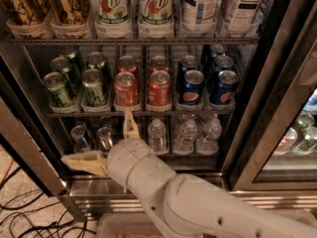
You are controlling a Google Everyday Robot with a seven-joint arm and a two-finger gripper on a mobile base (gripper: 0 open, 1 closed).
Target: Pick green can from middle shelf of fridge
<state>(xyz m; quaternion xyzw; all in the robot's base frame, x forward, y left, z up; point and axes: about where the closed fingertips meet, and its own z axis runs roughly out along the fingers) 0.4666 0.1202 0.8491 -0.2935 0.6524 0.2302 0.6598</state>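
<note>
Several green cans stand at the left of the middle shelf (168, 113); the front two are a green can (58, 90) and another (94, 88). Red-orange cans (126, 89) stand in the middle and dark blue cans (192, 87) on the right. My gripper (106, 144) is below the middle shelf, in front of the bottom rack at lower left. It is open and empty, with one tan finger (130, 125) pointing up toward the shelf edge and the other finger (81, 162) pointing left. It is below and slightly right of the green cans and touches none of them.
The fridge (260, 103) has a steel frame and an open front. Tall bottles (114, 9) fill the top rack. Small water bottles (185, 135) and small cans (80, 138) sit on the bottom rack. Cables (20, 217) lie on the floor at left. A second cooler (297, 138) stands at right.
</note>
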